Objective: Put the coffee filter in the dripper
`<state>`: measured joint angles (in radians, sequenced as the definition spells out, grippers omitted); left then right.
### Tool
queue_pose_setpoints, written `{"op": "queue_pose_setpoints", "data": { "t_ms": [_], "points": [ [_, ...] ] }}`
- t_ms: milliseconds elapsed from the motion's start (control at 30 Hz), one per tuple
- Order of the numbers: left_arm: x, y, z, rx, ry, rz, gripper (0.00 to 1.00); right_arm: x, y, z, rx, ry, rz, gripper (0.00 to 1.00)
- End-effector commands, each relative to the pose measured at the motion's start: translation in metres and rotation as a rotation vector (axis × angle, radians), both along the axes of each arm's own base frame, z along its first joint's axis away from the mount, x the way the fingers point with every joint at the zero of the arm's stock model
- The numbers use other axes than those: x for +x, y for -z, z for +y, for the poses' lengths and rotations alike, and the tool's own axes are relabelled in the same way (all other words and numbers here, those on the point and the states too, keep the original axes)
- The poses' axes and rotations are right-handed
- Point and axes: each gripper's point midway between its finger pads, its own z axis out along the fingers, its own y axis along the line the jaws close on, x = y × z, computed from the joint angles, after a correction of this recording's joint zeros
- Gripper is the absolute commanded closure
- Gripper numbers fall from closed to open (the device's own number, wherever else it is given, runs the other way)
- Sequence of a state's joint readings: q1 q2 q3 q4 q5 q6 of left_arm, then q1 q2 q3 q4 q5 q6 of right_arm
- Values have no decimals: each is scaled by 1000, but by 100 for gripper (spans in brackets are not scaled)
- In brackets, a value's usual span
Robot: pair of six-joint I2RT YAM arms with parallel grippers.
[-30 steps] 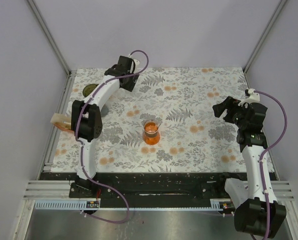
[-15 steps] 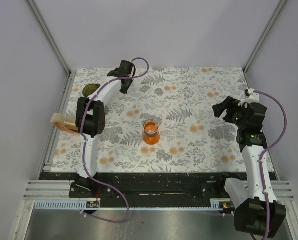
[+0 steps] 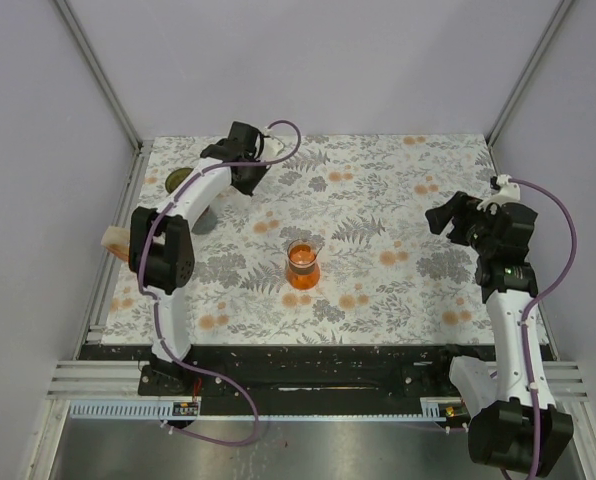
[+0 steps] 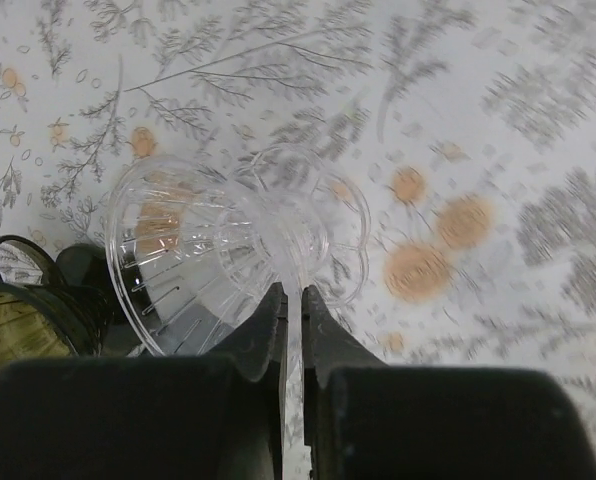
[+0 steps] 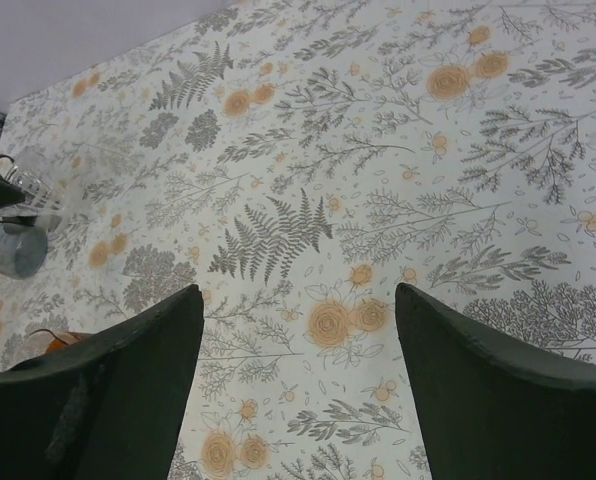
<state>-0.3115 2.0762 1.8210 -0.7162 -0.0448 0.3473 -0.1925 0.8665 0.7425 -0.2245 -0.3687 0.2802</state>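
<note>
Dripper [image 4: 200, 240] rim pinched in L hand [image 4: 292, 293], shut tight; R hand [image 5: 298, 292] wide open, empty.

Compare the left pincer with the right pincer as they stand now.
The left pincer is shut, pinching a thin edge of the clear ribbed plastic dripper; the right pincer is open with nothing in it. The left pincer hangs above the back-left part of the floral-patterned table; the right pincer hangs above the table's right side. Both are black two-finger pincers.
</note>
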Motion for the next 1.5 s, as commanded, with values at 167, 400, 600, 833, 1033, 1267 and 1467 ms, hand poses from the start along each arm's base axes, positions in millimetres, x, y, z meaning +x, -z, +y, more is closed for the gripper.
{"op": "queue_pose_setpoints", "data": {
  "t_ms": [167,400,600,833,1033,1267,1467],
  "points": [
    [-77,-106,-33,6,491,-196,100,-12,-85,80,-41,-404,-208,18],
    [-150,-155,-46,-54,804,-263,100,-45,-106,178,-28,-930,-198,15],
    [-236,-199,-58,-86,1079,-368,100,-61,-113,230,-135,-1226,-186,13],
    [-317,-221,-66,-191,1251,-283,100,-63,-115,268,-161,-1461,-254,9],
    [-343,-233,-66,-224,1301,-284,100,-83,-108,294,-186,-1628,-219,12],
    [-346,-234,-68,-221,1320,-289,100,-90,-86,317,-236,-1671,-186,17],
    [-349,-235,-70,-230,1332,-293,100,-88,-98,330,-180,-1666,-236,33]
  ]
}}
